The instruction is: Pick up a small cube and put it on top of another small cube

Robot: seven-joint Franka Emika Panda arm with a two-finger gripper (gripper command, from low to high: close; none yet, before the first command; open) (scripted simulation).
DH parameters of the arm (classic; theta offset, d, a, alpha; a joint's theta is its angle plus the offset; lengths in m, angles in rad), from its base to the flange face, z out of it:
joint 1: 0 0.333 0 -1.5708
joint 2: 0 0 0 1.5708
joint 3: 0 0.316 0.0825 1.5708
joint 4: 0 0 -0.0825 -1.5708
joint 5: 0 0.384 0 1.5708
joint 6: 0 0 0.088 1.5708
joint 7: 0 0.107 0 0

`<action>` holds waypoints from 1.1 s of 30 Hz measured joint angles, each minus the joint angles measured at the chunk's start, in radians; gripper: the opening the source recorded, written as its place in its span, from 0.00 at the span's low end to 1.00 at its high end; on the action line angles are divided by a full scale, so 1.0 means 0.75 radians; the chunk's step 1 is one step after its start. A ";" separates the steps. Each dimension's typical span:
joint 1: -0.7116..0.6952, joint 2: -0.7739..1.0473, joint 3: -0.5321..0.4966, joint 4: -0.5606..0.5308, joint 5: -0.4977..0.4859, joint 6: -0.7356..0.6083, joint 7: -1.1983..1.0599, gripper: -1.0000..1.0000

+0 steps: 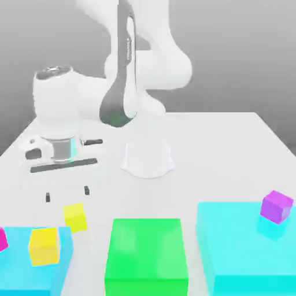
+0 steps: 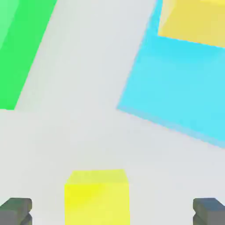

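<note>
The small lemon-yellow cube (image 1: 75, 217) (image 2: 96, 195) rests on the white table near the exterior view's left. My gripper (image 1: 67, 193) (image 2: 112, 214) hangs open just above and slightly behind it, touching nothing. Both dark fingertips (image 1: 87, 189) (image 2: 16, 211) stand wide apart, and in the hand view the cube lies between them. A warmer golden-yellow cube (image 1: 44, 245) (image 2: 193, 19) sits on a low cyan block (image 1: 23, 272) (image 2: 176, 88) close by. A purple cube (image 1: 276, 206) sits on another cyan block (image 1: 243, 248) at the exterior view's right.
A large green block (image 1: 146, 257) (image 2: 22, 48) lies between the two cyan blocks at the front. A magenta piece (image 1: 2, 238) shows at the left edge on the left cyan block. The arm's white base (image 1: 147, 159) stands mid-table behind.
</note>
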 joint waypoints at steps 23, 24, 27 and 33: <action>-0.314 -0.051 0.230 0.065 -0.112 -0.126 0.132 0.00; -0.336 -0.042 0.238 0.108 -0.106 -0.164 0.160 0.00; -0.340 -0.008 0.261 0.249 -0.088 -0.277 0.247 0.00; -0.349 0.060 0.250 0.538 -0.060 -0.504 0.432 0.00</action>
